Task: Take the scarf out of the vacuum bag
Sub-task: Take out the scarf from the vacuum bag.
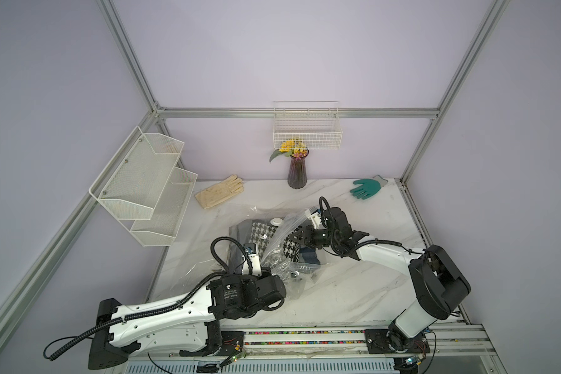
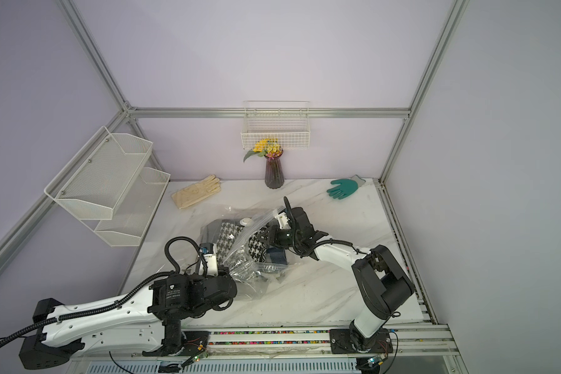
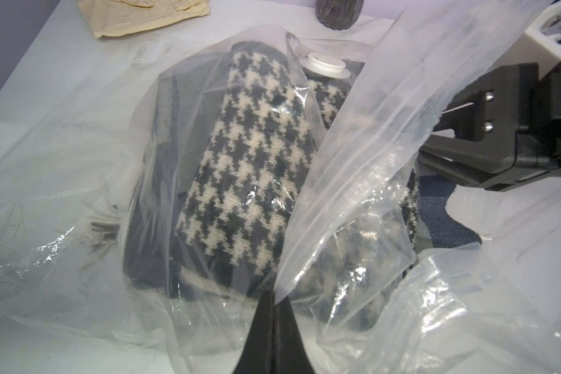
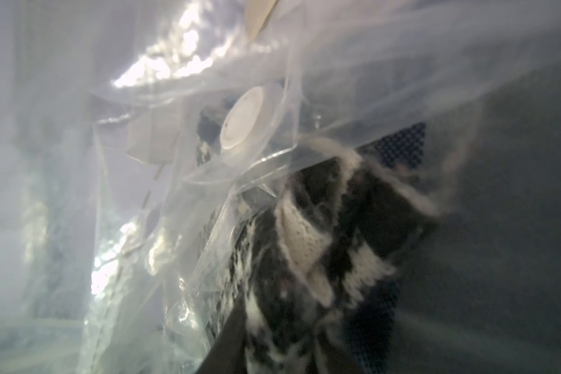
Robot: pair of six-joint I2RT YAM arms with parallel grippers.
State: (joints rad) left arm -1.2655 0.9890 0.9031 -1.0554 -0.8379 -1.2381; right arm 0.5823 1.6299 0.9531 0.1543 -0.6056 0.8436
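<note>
The black-and-white houndstooth scarf (image 1: 266, 238) (image 2: 229, 241) (image 3: 250, 162) lies folded inside the clear crinkly vacuum bag (image 1: 240, 215) (image 2: 245, 264) (image 3: 370, 145) at the middle of the table. The bag's white valve cap (image 1: 276, 221) (image 3: 324, 63) (image 4: 243, 124) faces up. My left gripper (image 1: 272, 270) (image 3: 274, 302) is shut on the edge of the bag's upper flap and holds it raised. My right gripper (image 1: 293, 239) (image 2: 266, 238) (image 4: 282, 349) reaches into the bag's mouth from the right. Its jaws are closed on a bunched end of the scarf (image 4: 321, 252).
A blue cloth (image 1: 310, 257) (image 3: 447, 220) lies under the scarf's near-right end. At the back are a beige glove (image 1: 219, 195), a dark vase with yellow flowers (image 1: 297, 173) and a green glove (image 1: 366, 188). A wire basket (image 1: 306, 129) and mesh shelves (image 1: 146, 184) hang on the walls.
</note>
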